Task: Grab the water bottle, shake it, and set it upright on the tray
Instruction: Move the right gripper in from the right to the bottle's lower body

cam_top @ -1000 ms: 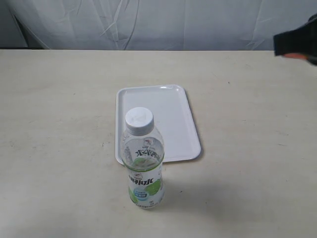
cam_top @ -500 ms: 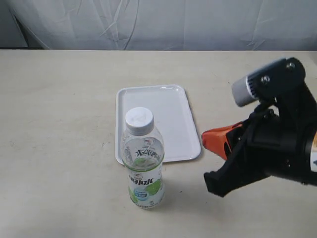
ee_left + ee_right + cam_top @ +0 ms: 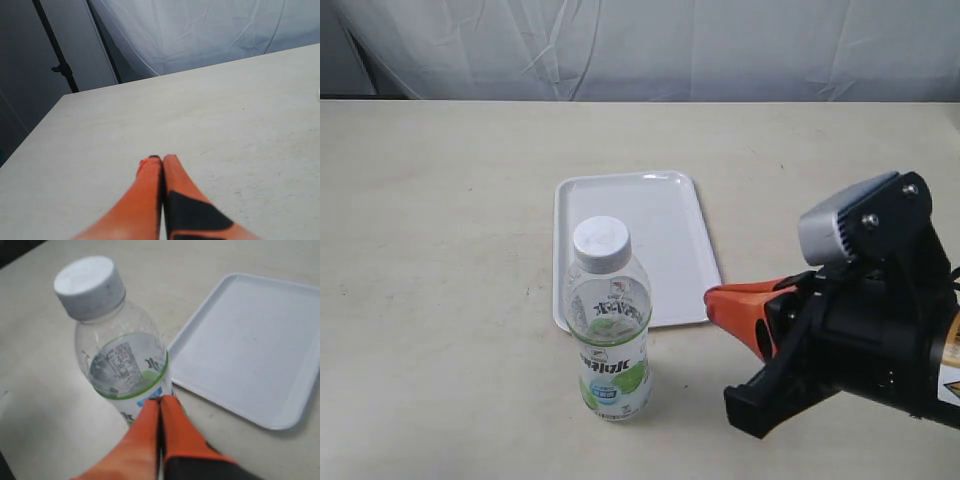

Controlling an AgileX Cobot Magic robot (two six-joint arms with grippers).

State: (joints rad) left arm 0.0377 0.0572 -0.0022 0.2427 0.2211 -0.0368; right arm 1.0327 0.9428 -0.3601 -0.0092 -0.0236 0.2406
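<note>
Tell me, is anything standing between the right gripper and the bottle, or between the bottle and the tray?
Nothing visible does. Only bare table lies between the right gripper, fingers shut, and the bottle. The tray sits right beside the bottle with nothing on it.

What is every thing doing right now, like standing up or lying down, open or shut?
Small clear plastic water bottle: standing upright on the beige table, white cap on, not held.
Flat white rectangular plastic tray: lying flat, nothing on it.
Orange right claw: shut, near the bottle, not gripping it.
Orange left claw: shut, over bare table.
</note>
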